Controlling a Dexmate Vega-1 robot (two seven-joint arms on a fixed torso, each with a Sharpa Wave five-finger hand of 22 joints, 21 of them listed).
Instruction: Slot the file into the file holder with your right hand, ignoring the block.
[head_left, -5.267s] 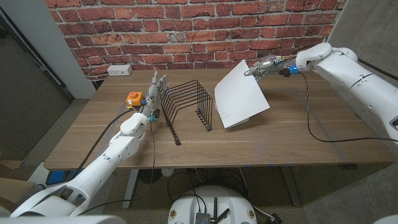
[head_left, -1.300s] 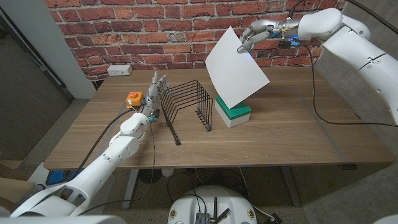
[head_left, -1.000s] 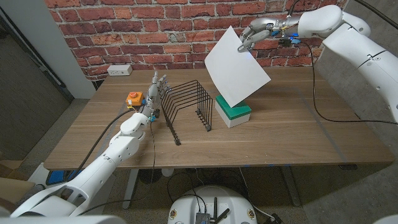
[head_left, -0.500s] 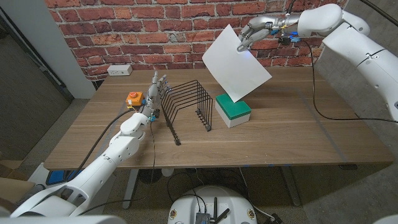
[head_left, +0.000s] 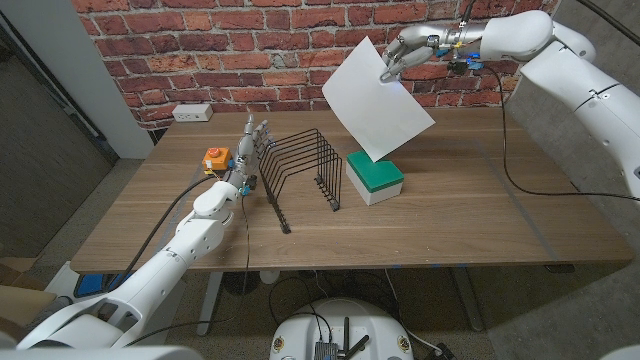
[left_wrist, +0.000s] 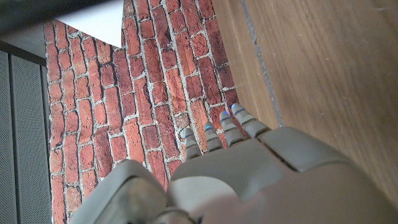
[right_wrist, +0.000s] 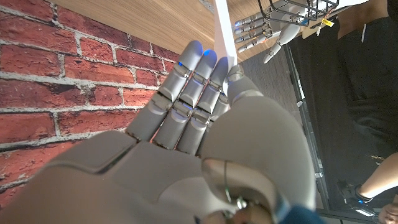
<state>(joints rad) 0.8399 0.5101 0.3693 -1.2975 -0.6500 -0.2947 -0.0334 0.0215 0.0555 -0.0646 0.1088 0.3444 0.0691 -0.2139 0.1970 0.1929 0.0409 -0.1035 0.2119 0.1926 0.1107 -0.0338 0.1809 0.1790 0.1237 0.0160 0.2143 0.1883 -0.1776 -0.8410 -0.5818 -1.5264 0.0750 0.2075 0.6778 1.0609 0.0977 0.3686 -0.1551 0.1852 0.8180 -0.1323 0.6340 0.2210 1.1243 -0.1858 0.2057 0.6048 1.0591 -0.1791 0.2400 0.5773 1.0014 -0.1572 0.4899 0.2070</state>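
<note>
White and grey, the right hand (head_left: 408, 47) is raised high near the red brick wall (head_left: 300, 50), its fingers closed on the upper right edge of a flat white sheet-like file (head_left: 377, 100). In the right wrist view the fingers (right_wrist: 186, 87) are pressed together along the file's thin edge (right_wrist: 222, 31). The file hangs tilted in the air, clear of the table, its lower corner above a green-topped white rectangular block (head_left: 375, 177) that sits on the brown wooden table (head_left: 450, 220). Just to the left of the block stands the black wire file holder (head_left: 302, 165) with its row of upright dividers; the file is above and to the right of it, not touching it.

On the far side of the holder the left hand (head_left: 252, 145) points level toward the wall beside the wires, fingers straight and close together, holding nothing. Next to it is a small orange box (head_left: 216, 158), and further back near the wall lies a white power outlet strip (head_left: 192, 113).
</note>
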